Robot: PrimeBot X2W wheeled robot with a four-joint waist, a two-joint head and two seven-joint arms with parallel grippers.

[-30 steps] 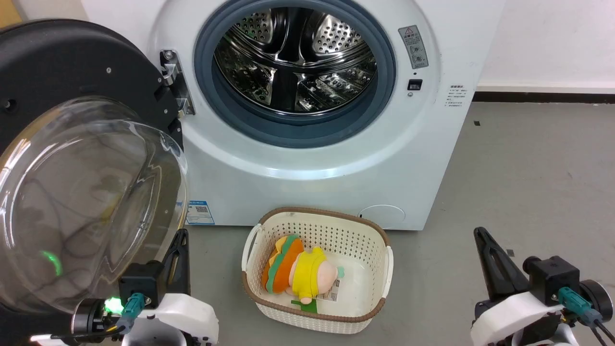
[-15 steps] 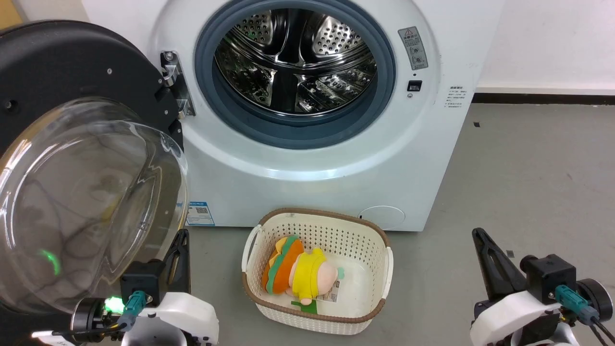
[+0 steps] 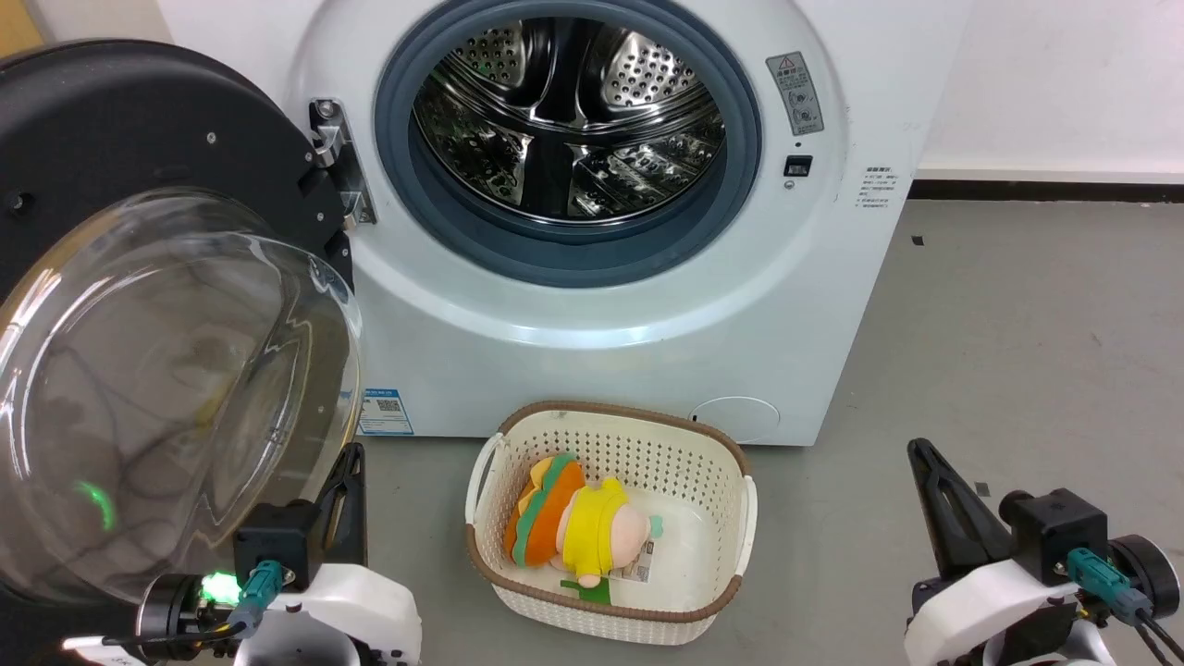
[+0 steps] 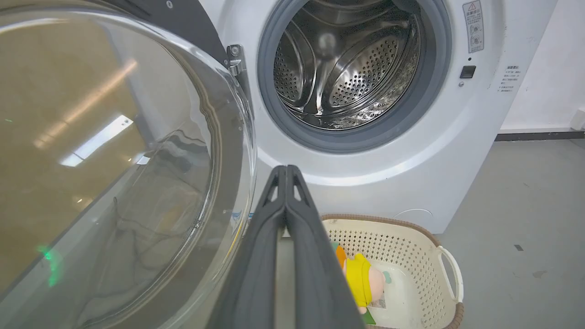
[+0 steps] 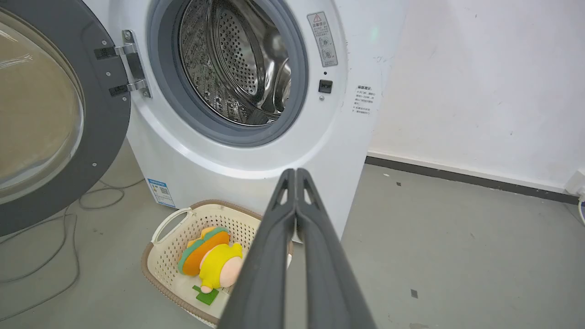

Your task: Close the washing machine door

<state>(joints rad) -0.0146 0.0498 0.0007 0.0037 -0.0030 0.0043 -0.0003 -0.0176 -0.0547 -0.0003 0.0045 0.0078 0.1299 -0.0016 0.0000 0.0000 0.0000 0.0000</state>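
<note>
Concrete floor [image 3: 1017,324], grey and lightly scuffed, runs back to a white wall [image 5: 480,91] with a dark skirting strip [image 5: 457,176]. The washing machine [image 3: 601,305] stands on it, its steel drum [image 3: 564,120] open to the room. The washing machine door [image 3: 111,120] is swung wide open on the machine's left, hanging from its metal hinge [image 3: 338,157], with the glass bowl bulging toward the robot.

A cream perforated basket [image 3: 721,444] sits on the floor just in front of the machine. A yellow, orange and green plush toy [image 3: 583,527] lies inside on a paper card.

The left pincer [image 4: 285,170] is pressed together, empty, just beside the bowl's lower edge. The right pincer [image 5: 296,172] is also pressed together and empty, low and well apart from the door. The right wrist view adds loose cable [image 5: 55,256] trailing on the floor under the door.
</note>
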